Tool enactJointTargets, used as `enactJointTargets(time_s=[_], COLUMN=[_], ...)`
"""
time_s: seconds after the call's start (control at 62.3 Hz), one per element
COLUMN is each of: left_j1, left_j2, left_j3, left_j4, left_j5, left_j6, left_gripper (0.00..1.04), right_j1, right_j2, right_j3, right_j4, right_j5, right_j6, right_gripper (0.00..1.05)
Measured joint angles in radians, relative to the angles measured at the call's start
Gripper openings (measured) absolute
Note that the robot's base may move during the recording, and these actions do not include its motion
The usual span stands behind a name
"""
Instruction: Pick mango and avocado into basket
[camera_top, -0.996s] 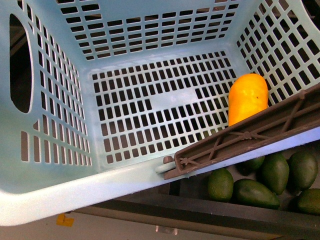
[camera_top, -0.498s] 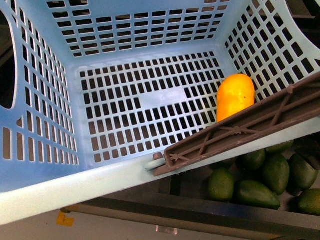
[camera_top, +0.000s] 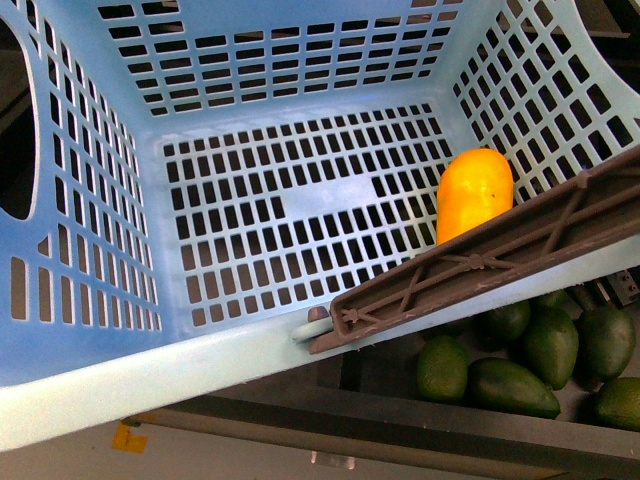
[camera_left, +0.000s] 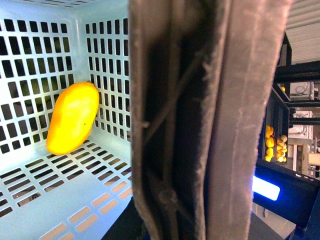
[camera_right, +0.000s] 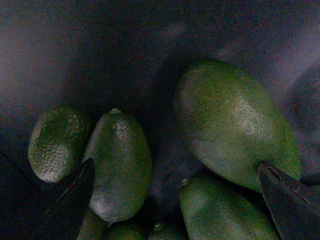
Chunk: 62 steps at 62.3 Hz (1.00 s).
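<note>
Viewing from the front: basket (camera_top: 90, 380) fills most of the frame, tilted. Mango (camera_top: 474, 190) lies inside, at 3 o'clock on the slotted floor, leaning against the side wall; its lower end is hidden behind the brown handle (camera_top: 480, 265). Avocados (camera_top: 510, 385) sit outside the basket at 5 o'clock, in a dark bin below the rim. Neither claw can be made out here.

Left wrist view: brown handle (camera_left: 200, 120) is very close and covers the middle of the frame. Mango (camera_left: 72, 125) at 9 o'clock, propped in the basket (camera_left: 60, 215) corner, touching wall and floor. Left claw's fingers do not show; cannot tell its state.

Right wrist view: dim. Right gripper (camera_right: 176, 165) spread wide, holding nothing, one dark fingertip at 7 o'clock and one at 4 o'clock. Large avocado (camera_right: 235, 130) lies at 2 o'clock, its end just beside the 4 o'clock fingertip. More avocados (camera_right: 120, 165) crowd from 6 to 9 o'clock, all outside the basket.
</note>
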Motion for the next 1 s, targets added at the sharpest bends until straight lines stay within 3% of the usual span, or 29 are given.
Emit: enactJointTargets(time_s=[0.498,0.996], left_j1=[0.000,0.000], left_j2=[0.000,0.000], left_j3=[0.000,0.000], left_j4=[0.000,0.000], left_j5=[0.000,0.000], left_j6=[-0.002,-0.002], left_gripper=[0.15,0.15], right_j1=[-0.040,-0.081], right_j2=[-0.002,-0.005], right_j3=[0.012,0.029], right_j4=[-0.005,-0.101], right_j5=[-0.050,-0.075], right_j6=[-0.024,-0.237], right_gripper=[0.96,0.96])
